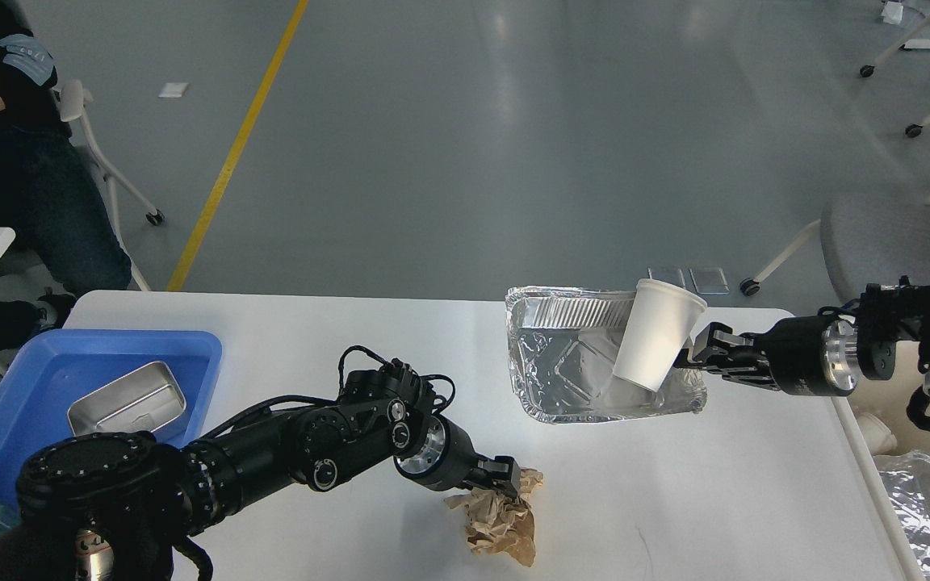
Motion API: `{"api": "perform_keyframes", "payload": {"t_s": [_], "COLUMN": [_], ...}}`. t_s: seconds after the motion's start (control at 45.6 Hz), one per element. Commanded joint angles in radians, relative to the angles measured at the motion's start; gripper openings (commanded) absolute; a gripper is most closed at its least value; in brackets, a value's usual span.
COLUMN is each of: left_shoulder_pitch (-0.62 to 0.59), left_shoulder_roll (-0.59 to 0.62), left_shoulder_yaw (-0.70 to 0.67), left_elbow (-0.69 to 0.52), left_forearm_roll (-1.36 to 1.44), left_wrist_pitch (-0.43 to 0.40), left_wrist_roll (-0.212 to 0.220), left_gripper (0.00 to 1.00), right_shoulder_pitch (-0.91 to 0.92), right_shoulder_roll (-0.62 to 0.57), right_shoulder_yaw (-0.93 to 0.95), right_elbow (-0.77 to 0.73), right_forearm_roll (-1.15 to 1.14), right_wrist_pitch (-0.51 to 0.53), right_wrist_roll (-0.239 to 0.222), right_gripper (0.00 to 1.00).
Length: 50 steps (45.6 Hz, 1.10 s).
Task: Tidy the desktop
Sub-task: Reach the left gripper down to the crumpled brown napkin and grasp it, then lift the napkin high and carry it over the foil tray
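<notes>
The desktop (pixel 707 500) is a large white table. On its near middle lies a crumpled brown paper (pixel 505 524). My left gripper (pixel 507 478) presses into the paper's top edge, and its dark fingers cannot be told apart. A foil tray (pixel 562 371) sits at the far right of the table. My right gripper (pixel 695 355) is shut on the side of a white paper cup (pixel 659 339), which tilts with its base over the tray's right end.
A blue plastic tray (pixel 37 379) at the left edge holds a metal tin (pixel 126 399). Off the right edge are a cream bin (pixel 877 432) and another foil tray (pixel 925 508). A grey chair (pixel 893 242) stands at the right, and a seated person (pixel 5 169) is at the far left.
</notes>
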Motion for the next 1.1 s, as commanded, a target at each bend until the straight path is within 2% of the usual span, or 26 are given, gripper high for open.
{"api": "perform_keyframes", "payload": {"t_s": [0.0,0.219,0.329,0.483,0.658,0.768,0.856,1.01,1.075], "left_shoulder_pitch": [-0.005,-0.039,-0.047,-0.051,-0.054,-0.082,-0.109,-0.113,-0.126], "left_shoulder_roll": [-0.002,0.004,0.051,0.224,0.496,0.645,0.724,0.812,0.84], "left_shoulder_yaw": [0.003,0.004,0.008,0.047,0.043,0.023,-0.058,-0.245,-0.316], "left_elbow": [-0.001,-0.008,-0.049,-0.179,-0.385,-0.466,-0.492,-0.511,-0.512], "left_forearm_roll": [0.0,0.003,0.003,0.0,0.002,-0.004,-0.014,-0.014,-0.015], "left_wrist_pitch": [-0.006,-0.006,-0.011,-0.043,-0.112,-0.152,-0.181,-0.284,-0.293], "left_wrist_roll": [0.009,0.016,0.024,0.023,0.019,0.01,0.006,0.015,0.021], "left_gripper": [0.0,0.0,0.0,0.0,0.0,0.0,0.0,0.0,0.0], "right_shoulder_pitch": [-0.002,-0.005,-0.005,-0.005,-0.006,-0.006,-0.006,-0.006,-0.006], "right_shoulder_roll": [0.001,0.0,0.0,0.0,0.006,0.007,0.009,0.009,0.009], "right_shoulder_yaw": [0.0,0.002,0.002,0.002,0.0,0.0,0.0,0.0,0.0], "right_elbow": [0.0,-0.002,-0.002,-0.002,-0.006,-0.008,-0.008,-0.008,-0.008], "right_forearm_roll": [0.001,0.001,0.001,0.001,-0.001,-0.001,-0.001,-0.001,-0.001], "right_wrist_pitch": [0.0,0.0,0.0,0.0,0.002,0.002,0.0,0.0,0.0], "right_wrist_roll": [0.0,0.0,0.0,0.0,-0.001,-0.001,-0.001,-0.001,-0.001], "right_gripper": [0.0,0.0,0.0,0.0,0.0,0.0,0.0,0.0,0.0]}}
